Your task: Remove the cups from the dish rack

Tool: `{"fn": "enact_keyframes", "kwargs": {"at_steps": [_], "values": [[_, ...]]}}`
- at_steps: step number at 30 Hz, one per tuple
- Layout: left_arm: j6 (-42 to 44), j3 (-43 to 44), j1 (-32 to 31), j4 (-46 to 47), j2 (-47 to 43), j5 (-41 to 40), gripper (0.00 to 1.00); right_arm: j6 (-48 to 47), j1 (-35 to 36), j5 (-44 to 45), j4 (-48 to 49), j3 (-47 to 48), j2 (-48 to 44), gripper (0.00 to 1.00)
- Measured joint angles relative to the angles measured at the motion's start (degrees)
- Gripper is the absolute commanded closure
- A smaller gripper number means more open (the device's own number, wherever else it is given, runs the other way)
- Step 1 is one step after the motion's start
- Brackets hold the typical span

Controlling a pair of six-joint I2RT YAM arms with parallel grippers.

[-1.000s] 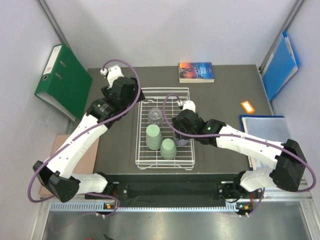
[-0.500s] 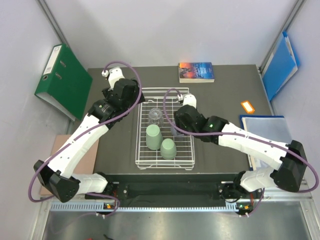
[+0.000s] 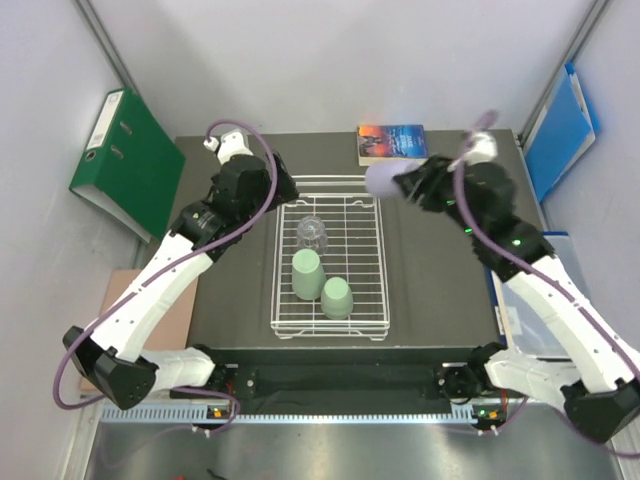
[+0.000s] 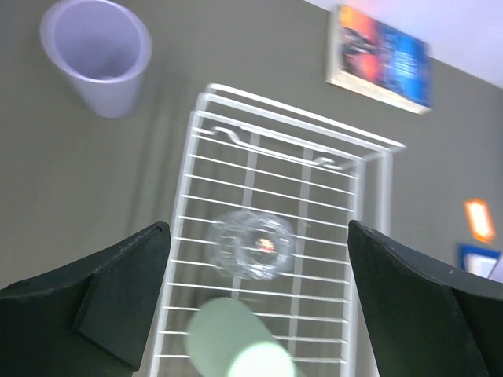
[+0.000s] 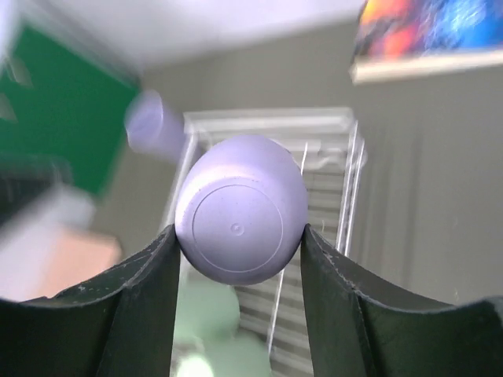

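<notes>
1. Two pale green cups (image 3: 306, 273) and a clear glass (image 3: 311, 233) sit in the dish rack (image 3: 277, 300).
2. Right gripper (image 3: 400, 183) is clamped on a lilac cup (image 3: 380, 180), up in the air by the rack's far right corner.
3. Left gripper (image 4: 259, 259) is wide open above the rack.

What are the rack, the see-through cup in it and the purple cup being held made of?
Rack: thin metal wire, probably white-coated; evenly white bars. Clear cup: likely glass, see-through with ribbed glints, though clear plastic is possible. Held lilac cup: looks plastic; opaque, matte, with a moulded ring on its base.
</notes>
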Motion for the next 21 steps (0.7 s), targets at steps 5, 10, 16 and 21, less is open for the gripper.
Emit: {"fn": "enact_keyframes", "kwargs": {"at_steps": [5, 10, 16, 21], "values": [[-3.04, -4.04, 0.98, 8.13, -3.15, 10.25, 0.01, 16.94, -22.18, -23.54, 26.38, -14.82, -4.68, 1.0], [-12.41, -14.97, 7.8, 24.57, -9.16, 28.92, 0.01, 34.45, -23.8, -38.45, 48.46, -26.73, 1.6, 1.0], [-25.33, -20.63, 12.24, 45.66, -5.07, 46.64, 0.01, 41.86, -23.82, -44.83, 57.96, -28.72, 3.41, 1.0], [-33.48, -20.92, 11.72, 59.34, 0.5, 56.33, 0.03, 43.78, -23.78, -46.88, 62.55, -28.72, 3.28, 1.0]]}}
